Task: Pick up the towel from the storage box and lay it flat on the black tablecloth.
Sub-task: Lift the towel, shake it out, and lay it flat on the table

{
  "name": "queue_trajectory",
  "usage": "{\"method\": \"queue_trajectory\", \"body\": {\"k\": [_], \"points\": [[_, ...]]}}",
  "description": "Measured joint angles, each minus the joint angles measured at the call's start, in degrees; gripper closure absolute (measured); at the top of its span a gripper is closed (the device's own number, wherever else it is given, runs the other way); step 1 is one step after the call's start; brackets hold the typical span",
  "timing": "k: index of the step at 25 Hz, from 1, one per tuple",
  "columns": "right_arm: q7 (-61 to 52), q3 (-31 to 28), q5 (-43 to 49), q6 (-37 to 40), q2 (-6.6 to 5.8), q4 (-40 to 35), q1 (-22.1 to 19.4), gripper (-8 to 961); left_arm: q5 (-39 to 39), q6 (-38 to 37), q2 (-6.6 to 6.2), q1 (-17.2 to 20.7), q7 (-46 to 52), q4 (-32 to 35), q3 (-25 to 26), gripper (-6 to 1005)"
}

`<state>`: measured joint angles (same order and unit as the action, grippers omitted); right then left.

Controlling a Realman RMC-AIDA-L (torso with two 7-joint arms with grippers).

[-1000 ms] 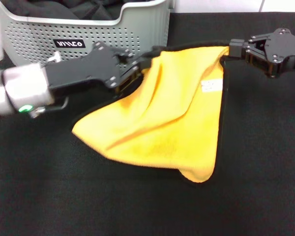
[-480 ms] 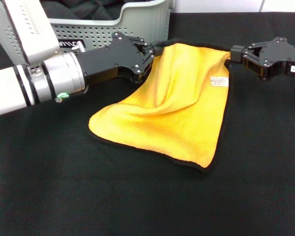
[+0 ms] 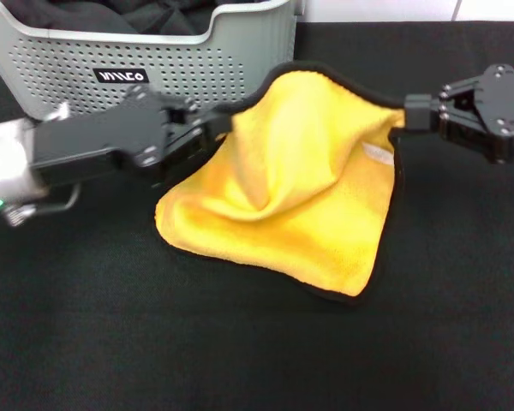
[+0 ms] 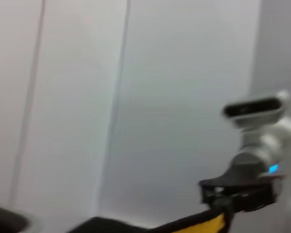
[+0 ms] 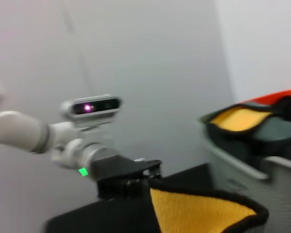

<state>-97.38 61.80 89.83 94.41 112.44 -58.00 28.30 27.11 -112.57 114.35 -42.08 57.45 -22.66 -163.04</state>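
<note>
The towel (image 3: pixel 291 180) is out of the storage box (image 3: pixel 154 51) and hangs between the two grippers, over the black tablecloth (image 3: pixel 240 360), near its far edge. The left gripper (image 3: pixel 212 128) pinches one top corner of the towel, and the right gripper (image 3: pixel 409 116) pinches the other top corner. I think they hold it by two corners so it can open wide and go down flat. The low part of the towel already rests on the tablecloth, but the middle is bunched and folded, so it is not flat yet. The storage box stands at the far left corner of the tablecloth, with dark clothes (image 3: pixel 111 13) inside. The head view shows the whole towel and the box from above. The left wrist view shows only a bit of the towel's edge (image 4: pixel 203 225) and the right gripper (image 4: pixel 228 201) far off. The right wrist view shows the left gripper (image 5: pixel 136 179) biting the corner (image 5: pixel 199 213), plus another yellow cloth (image 5: pixel 240 119) in the box, which the head view does not show.
</note>
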Motion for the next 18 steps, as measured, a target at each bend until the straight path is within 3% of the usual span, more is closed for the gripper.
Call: {"method": "queue_trajectory", "body": {"k": [4,7,10,15,18], "points": [[-5.0,-0.4,-0.3,7.6,0.0,-7.1,-2.4,947,-3.9,-4.2,-3.56,1.5,7.0,2.4,0.0,987],[-6.7,-1.4,-0.4,14.0,0.91,-10.5,-3.7,947,-9.3,-4.3,-7.07,2.5,8.0,7.7,0.0,987],[-7.5,-2.3,-0.9,20.2,1.73,-11.7,-4.1,947,-18.2,-4.4,-11.77,3.1,7.2,14.9,-0.1,987],[-8.0,-2.2,-1.6,27.9,2.16,-12.1,-4.8,947,-26.2,-4.7,-16.51,3.5,7.0,24.6,0.0,987],[-8.1,-0.1,-2.2,28.7,1.56,-12.0,-5.1,947,-27.1,-4.8,-17.54,3.6,7.1,27.2,0.0,987]]}}
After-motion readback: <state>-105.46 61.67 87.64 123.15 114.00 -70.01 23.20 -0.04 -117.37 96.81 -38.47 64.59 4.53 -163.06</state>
